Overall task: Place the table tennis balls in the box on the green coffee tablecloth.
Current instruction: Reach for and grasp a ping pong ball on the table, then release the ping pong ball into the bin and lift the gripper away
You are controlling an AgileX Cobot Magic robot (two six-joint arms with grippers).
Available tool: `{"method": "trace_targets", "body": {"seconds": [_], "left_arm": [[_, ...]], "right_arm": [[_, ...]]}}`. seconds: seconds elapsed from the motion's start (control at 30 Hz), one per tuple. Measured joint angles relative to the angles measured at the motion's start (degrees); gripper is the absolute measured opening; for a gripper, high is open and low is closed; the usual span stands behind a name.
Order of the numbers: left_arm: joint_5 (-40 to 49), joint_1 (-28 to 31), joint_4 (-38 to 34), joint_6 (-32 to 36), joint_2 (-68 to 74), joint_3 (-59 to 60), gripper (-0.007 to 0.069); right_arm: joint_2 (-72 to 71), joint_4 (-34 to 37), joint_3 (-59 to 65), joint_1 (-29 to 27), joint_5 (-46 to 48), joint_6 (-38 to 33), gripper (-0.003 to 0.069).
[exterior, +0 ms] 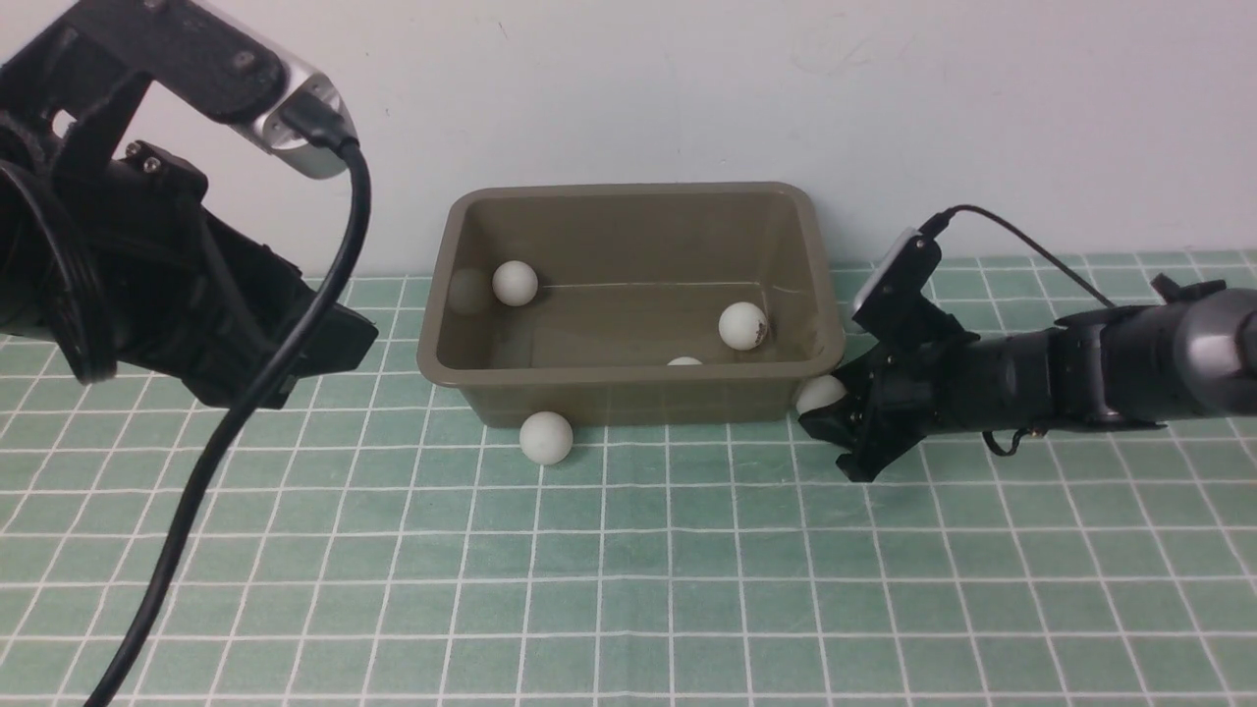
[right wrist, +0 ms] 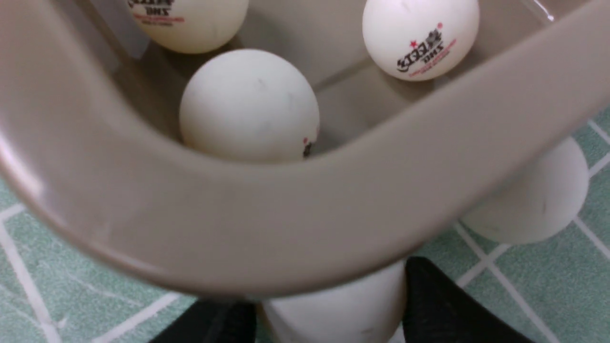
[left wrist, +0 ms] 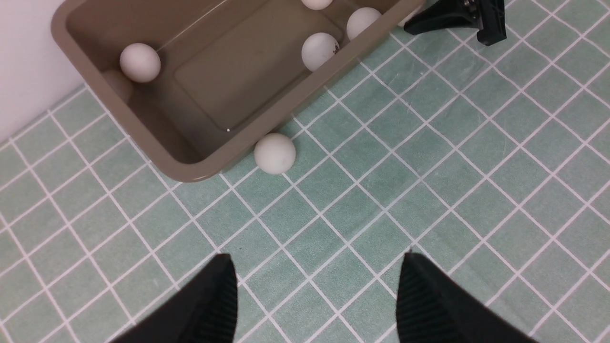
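**Front:** box [exterior: 628,398] sits far centre against the wall [exterior: 628,88], on the green coffee tablecloth [exterior: 628,570]. Three balls are visible inside it. Right pincer [exterior: 827,432] is low at the box's near right corner, with the corner ball [exterior: 819,393] at its tips, touching the box. Loose ball [exterior: 546,437] lies on the cloth just beside the near wall, left of centre. Left arm is raised at left.

**Left wrist:** left pincer [left wrist: 317,267] is released, nothing between its fingers. It hangs over bare cloth, near side of the loose ball.

**Right wrist:** right pincer is clenched on a white ball [right wrist: 333,305] tucked under the box's rolled rim. One more ball [right wrist: 529,200] lies outside under the rim; I can't match it to the front view.

**Step:** picking the ball at the corner. Grip made, lift not yet done. I'd back out from under the rim before rising, then carry over the box and release. The outside balls are left to do.

**Print:** printed ball [right wrist: 420,38] carries a black logo, apparently DHS upside down, with red stars. The small red line isn't readable.
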Motion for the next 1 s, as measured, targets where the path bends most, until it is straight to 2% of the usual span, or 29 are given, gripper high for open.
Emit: {"method": "trace_targets", "body": {"seconds": [0.17, 0.3, 0.4, 0.47, 0.53, 0.6, 0.7, 1.0], "left_arm": [[0.0, 0.0, 0.0, 0.1, 0.0, 0.0, 0.0405], [0.0, 0.0, 0.0, 0.3, 0.0, 0.0, 0.0405], [0.0, 0.0, 0.0, 0.3, 0.0, 0.0, 0.0405], [0.0, 0.0, 0.0, 0.3, 0.0, 0.0, 0.0405], [0.0, 0.0, 0.0, 0.3, 0.0, 0.0, 0.0405], [0.0, 0.0, 0.0, 0.3, 0.0, 0.0, 0.0405], [0.0, 0.0, 0.0, 0.3, 0.0, 0.0, 0.0405], [0.0, 0.0, 0.0, 0.3, 0.0, 0.0, 0.0405]], "right_arm": [[-1.1, 0.0, 0.0, 0.1, -4.2, 0.3, 0.0360], [-6.0, 0.2, 0.1, 0.1, -12.4, 0.5, 0.0359], [-9.6, 0.3, 0.1, 0.1, -13.7, 0.5, 0.0359], [-12.1, 0.4, 0.1, 0.1, -11.3, 0.8, 0.0359], [-14.1, 0.4, 0.1, 0.1, -3.9, 2.5, 0.0359], [-14.3, 0.3, -0.1, 0.1, 3.9, 5.9, 0.0359], [-12.6, 0.0, -0.9, 0.1, 10.7, 11.9, 0.0359], [-7.0, -0.7, -1.8, 0.1, 12.8, 16.7, 0.0359]]}}
